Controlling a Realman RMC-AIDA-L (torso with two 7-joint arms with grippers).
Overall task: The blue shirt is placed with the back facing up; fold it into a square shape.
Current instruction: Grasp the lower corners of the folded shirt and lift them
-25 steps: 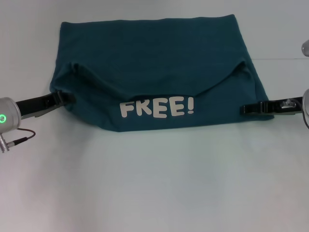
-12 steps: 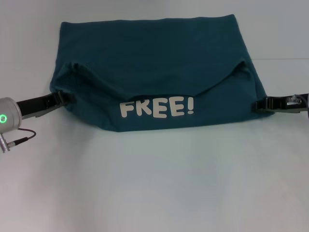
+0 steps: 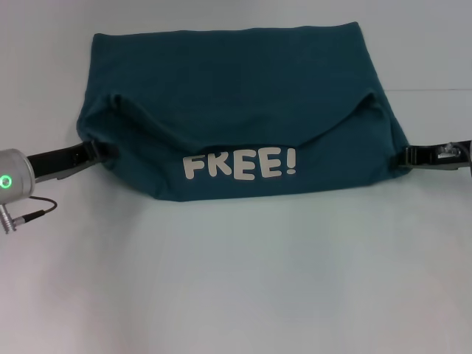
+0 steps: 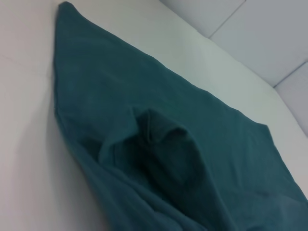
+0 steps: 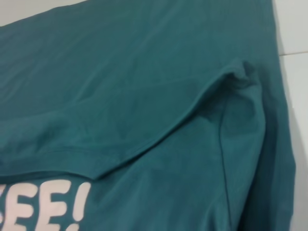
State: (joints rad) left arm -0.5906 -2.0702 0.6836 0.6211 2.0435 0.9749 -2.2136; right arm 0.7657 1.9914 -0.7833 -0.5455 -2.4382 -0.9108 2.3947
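Blue shirt half folded, both grippers at its side edges.

The left gripper grips cloth; whether the right gripper grips it cannot be told; edges should be released level, crease kept straight.

Blue shirt of soft matt cotton-like cloth with smooth white printed letters, smooth matt white counter, left hand of dull black plastic
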